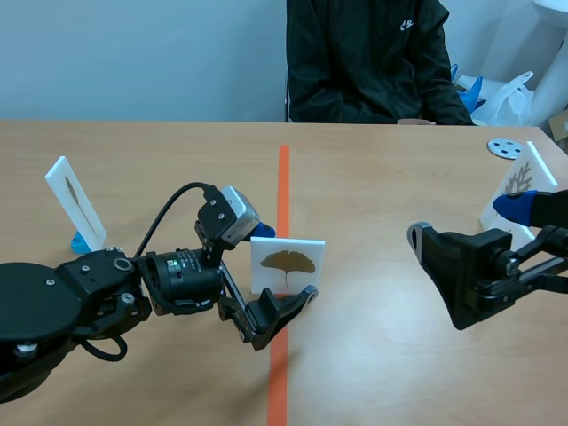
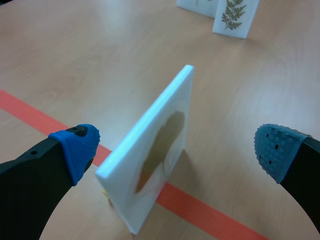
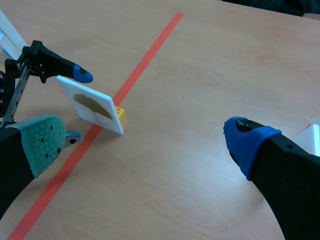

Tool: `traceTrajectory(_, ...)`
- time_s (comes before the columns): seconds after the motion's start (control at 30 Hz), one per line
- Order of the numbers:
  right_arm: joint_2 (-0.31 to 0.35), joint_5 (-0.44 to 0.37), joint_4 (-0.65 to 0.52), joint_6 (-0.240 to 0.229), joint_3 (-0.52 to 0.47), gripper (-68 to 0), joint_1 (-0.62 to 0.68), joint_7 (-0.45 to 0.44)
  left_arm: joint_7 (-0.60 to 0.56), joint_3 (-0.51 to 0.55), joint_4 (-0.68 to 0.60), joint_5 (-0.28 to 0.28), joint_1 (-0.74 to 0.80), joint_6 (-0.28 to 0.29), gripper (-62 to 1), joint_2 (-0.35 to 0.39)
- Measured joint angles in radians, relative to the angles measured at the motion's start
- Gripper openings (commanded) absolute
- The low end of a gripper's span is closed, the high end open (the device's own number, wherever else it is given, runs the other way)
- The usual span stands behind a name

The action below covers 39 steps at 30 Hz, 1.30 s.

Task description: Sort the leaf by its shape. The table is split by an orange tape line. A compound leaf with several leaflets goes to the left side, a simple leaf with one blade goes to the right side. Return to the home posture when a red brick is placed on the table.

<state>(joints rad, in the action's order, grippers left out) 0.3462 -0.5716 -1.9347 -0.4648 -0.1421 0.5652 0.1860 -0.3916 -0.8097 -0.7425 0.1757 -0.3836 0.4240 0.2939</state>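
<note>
- My left gripper [image 2: 177, 150] is wide open and straddles the ginkgo card [image 1: 297, 253]. It has no hold on it.
- One blue pad [image 2: 80, 147] sits close behind the card's blank back. I can't tell if it touches. The other pad is well clear of the leaf face.
- The ginkgo card is a white card standing upright on the orange tape line [image 1: 283, 177], at mid-table. It shows one fan-shaped brown blade on a stem.
- A small yellow base [image 3: 120, 115] shows at the card's foot, right at the edge of the tape.
- My right gripper [image 3: 145, 145] is also spread wide, with nothing between the fingers. It's low over the table's [image 1: 382, 204] right side, well apart from the ginkgo card.
- In the scene view its blue tip overlaps the fern card [image 1: 525, 173], which stands on the right. I can't tell if they touch.
- The slender-leaf card [image 1: 75, 202] stands on a blue stand [image 1: 84, 241] on the left side.
- A grey disc [image 1: 504, 148] with holes lies at the far right.
- A person [image 1: 368, 62] in a dark jacket sits across the table.
</note>
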Motion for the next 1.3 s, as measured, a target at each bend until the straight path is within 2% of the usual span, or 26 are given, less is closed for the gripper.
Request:
traceTrajectory(0.23, 0.000, 0.000, 0.000, 0.000, 0.000, 0.4, 0.000, 0.000, 0.001, -0.013, 0.051, -0.023, -0.002, -0.039, 1.4, -0.014)
traceTrajectory(0.37, 0.000, 0.000, 0.000, 0.000, 0.000, 0.4, 0.000, 0.000, 0.001, -0.013, 0.062, -0.023, -0.002, -0.039, -4.7, -0.014)
traceTrajectory(0.47, 0.000, 0.000, 0.000, 0.000, 0.000, 0.4, 0.000, 0.000, -0.002, -0.013, 0.062, -0.022, -0.002, -0.038, -12.9, -0.014)
traceTrajectory(0.73, 0.000, 0.000, 0.000, 0.000, 0.000, 0.4, 0.000, 0.000, -0.002, -0.013, 0.062, -0.022, -0.002, -0.038, -41.2, -0.014)
traceTrajectory(0.8, 0.000, -0.001, 0.000, 0.000, 0.000, 0.4, 0.000, 0.000, -0.002, -0.013, 0.062, -0.017, -0.002, -0.038, -45.7, -0.014)
traceTrajectory(1.03, 0.000, -0.002, 0.000, 0.000, 0.000, 0.4, 0.000, 0.000, 0.002, -0.013, 0.062, -0.011, -0.002, -0.034, -53.5, -0.014)
traceTrajectory(1.13, 0.000, -0.002, 0.000, 0.000, 0.000, 0.4, 0.000, 0.000, 0.002, -0.013, 0.062, -0.011, -0.002, -0.033, -53.9, -0.014)
traceTrajectory(1.2, 0.000, -0.002, 0.000, 0.000, 0.000, 0.4, 0.000, 0.000, 0.007, -0.013, 0.056, -0.009, -0.001, -0.007, -53.9, -0.011)
traceTrajectory(1.3, 0.000, -0.003, 0.000, 0.000, 0.000, 0.4, 0.000, 0.000, 0.059, -0.008, 0.010, 0.060, 0.012, 0.040, -53.9, 0.009)
